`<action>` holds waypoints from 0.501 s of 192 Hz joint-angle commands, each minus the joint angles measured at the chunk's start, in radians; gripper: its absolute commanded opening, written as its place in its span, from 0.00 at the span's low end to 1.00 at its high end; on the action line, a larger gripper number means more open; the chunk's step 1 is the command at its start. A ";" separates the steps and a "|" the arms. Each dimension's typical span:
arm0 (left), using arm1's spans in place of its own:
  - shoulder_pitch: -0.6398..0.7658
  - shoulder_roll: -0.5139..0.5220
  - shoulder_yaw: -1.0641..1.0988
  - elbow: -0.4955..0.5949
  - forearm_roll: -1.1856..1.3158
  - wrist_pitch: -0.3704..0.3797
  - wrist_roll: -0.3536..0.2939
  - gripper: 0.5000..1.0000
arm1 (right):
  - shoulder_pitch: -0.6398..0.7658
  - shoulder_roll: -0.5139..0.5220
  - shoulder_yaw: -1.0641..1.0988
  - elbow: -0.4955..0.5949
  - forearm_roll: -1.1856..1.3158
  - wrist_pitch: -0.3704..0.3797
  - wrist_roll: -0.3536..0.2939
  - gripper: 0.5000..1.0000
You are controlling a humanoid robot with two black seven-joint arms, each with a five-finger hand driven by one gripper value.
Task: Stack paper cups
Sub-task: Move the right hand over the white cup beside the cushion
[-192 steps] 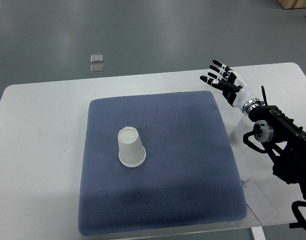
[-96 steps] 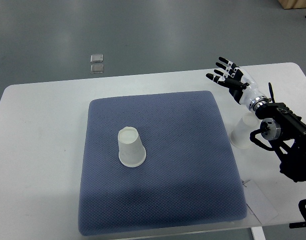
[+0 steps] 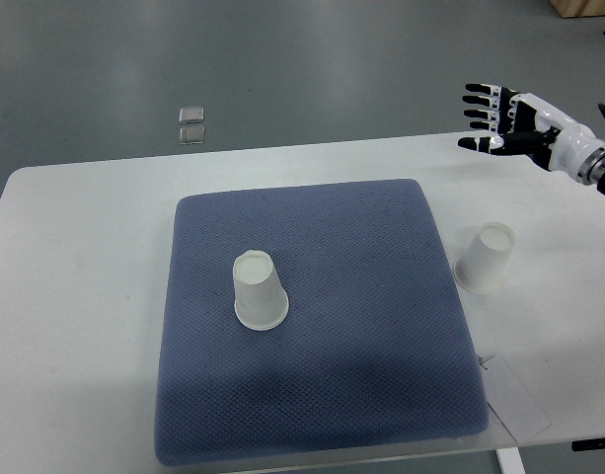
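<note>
The right hand hovers with fingers spread, empty. One upturned white paper cup sits on the blue-grey textured mat. Another white paper cup, seemingly also upturned, stands beside it.

We see the right hand only to the wrist, its arm cut by the right edge; two small floor squares are too small to identify

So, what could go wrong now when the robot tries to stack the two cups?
1. The cup on the bare table stands near the blue mat edge; a sideways push from the right hand may tip it.
2. The cup on the mat sits on a soft surface, so pressing another onto it may topple it.
3. Both are upside down; squeezing could crush the paper.
</note>
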 commanded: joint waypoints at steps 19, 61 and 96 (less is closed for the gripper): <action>0.000 0.000 0.000 0.000 0.000 0.000 0.000 1.00 | 0.023 -0.130 -0.029 0.101 -0.206 0.087 0.035 0.82; 0.000 0.000 0.000 0.000 0.000 0.000 0.000 1.00 | 0.063 -0.230 -0.123 0.214 -0.561 0.090 0.113 0.82; 0.000 0.000 0.000 0.000 0.000 0.000 0.000 1.00 | 0.087 -0.262 -0.200 0.244 -0.722 0.087 0.159 0.83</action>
